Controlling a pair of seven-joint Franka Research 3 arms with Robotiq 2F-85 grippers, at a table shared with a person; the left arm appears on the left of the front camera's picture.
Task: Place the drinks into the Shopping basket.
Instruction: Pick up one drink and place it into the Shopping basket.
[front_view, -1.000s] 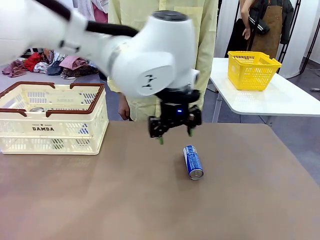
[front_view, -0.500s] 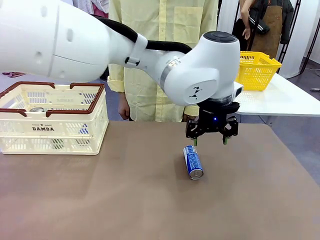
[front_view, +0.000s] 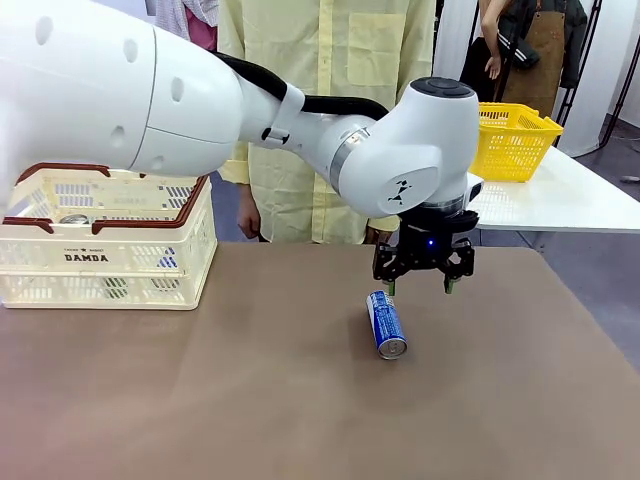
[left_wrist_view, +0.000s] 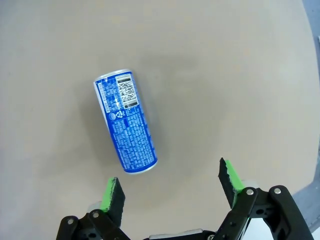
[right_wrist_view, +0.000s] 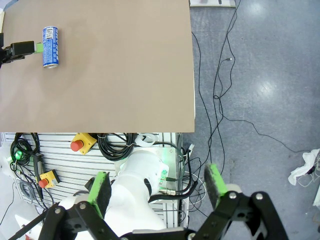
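Observation:
One of the drinks, a blue can (front_view: 386, 323) with white print, lies on its side on the brown table, right of the middle. My left gripper (front_view: 422, 285) hangs open just behind and to the right of it, a little above the table. In the left wrist view the can (left_wrist_view: 125, 121) lies ahead of the left green pad (left_wrist_view: 113, 193), outside the gap of the open gripper (left_wrist_view: 170, 184). The Shopping basket (front_view: 140, 262) stands at the far left, a silver can top (front_view: 72, 219) showing inside. My right gripper (right_wrist_view: 157, 189) is open and holds nothing, high above the floor off the table's edge; the can (right_wrist_view: 50, 39) lies far off.
A person in a pale yellow coat (front_view: 320, 100) stands at the table's far side. A yellow mesh basket (front_view: 505, 140) sits on a white table (front_view: 560, 195) at the back right. Cables (right_wrist_view: 220, 90) run over the floor beside the table's edge.
My left gripper has swung to the right, from left of the can to just behind it, and has barely moved in the last half second. The can has stayed put.

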